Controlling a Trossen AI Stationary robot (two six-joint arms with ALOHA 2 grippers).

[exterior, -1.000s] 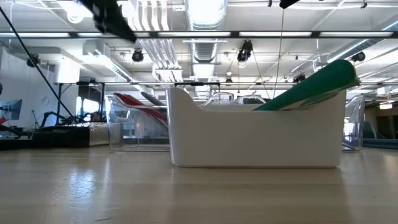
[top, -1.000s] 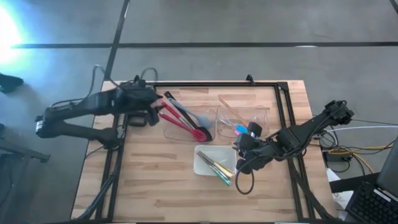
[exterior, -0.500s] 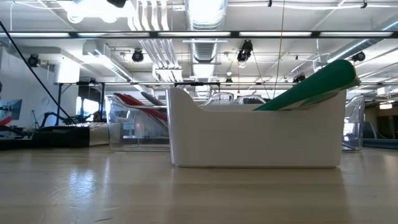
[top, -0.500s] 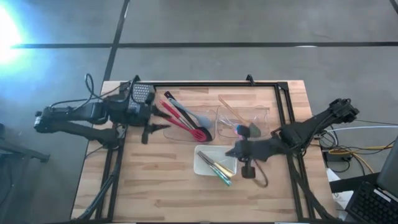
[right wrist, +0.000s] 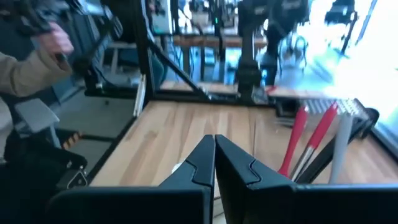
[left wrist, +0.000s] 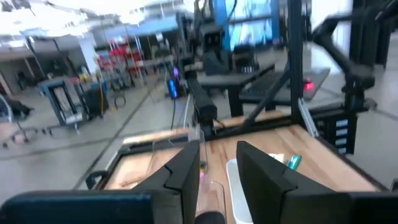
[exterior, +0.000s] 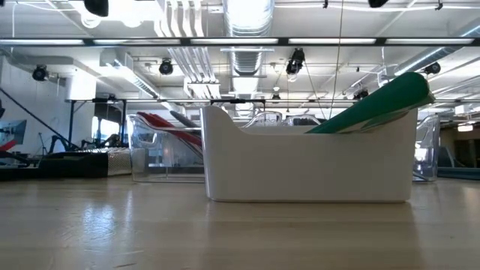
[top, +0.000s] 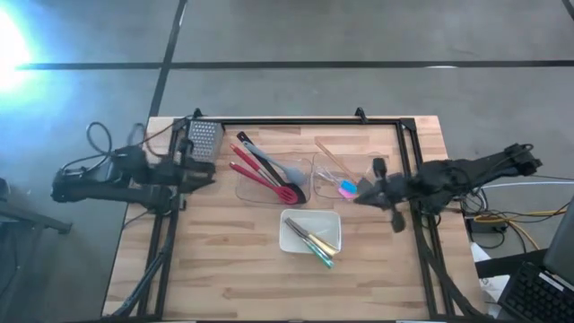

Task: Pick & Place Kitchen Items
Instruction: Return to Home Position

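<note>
Red and black slim utensils [top: 260, 170] lie in the left clear plastic bin [top: 247, 192] and small knives [top: 314, 240] in the white rectangular tray [top: 286, 226], so sorting looks done. Hence the left pincer [left wrist: 219, 149], fingers apart, and the right pincer [right wrist: 215, 140], fingers together, carry nothing, each toward its own side of the wooden counter [top: 224, 265].

Pale honey-coloured wooden table [top: 224, 269] with faint plank stripes, edged by a black frame [top: 296, 123], on a grey floor [top: 359, 36]. The left clear bin [top: 247, 193] holds red utensils [top: 260, 179] and a grey-handled one [right wrist: 339, 149]. The right clear bin [top: 323, 190] shows a bright blue utensil [top: 347, 187]. The white tray [top: 314, 213] carries a green handle [exterior: 375, 105]. A silver grater [top: 204, 139] is dotted with holes. The left arm [top: 117, 175] and right arm [top: 448, 175] are black.
</note>
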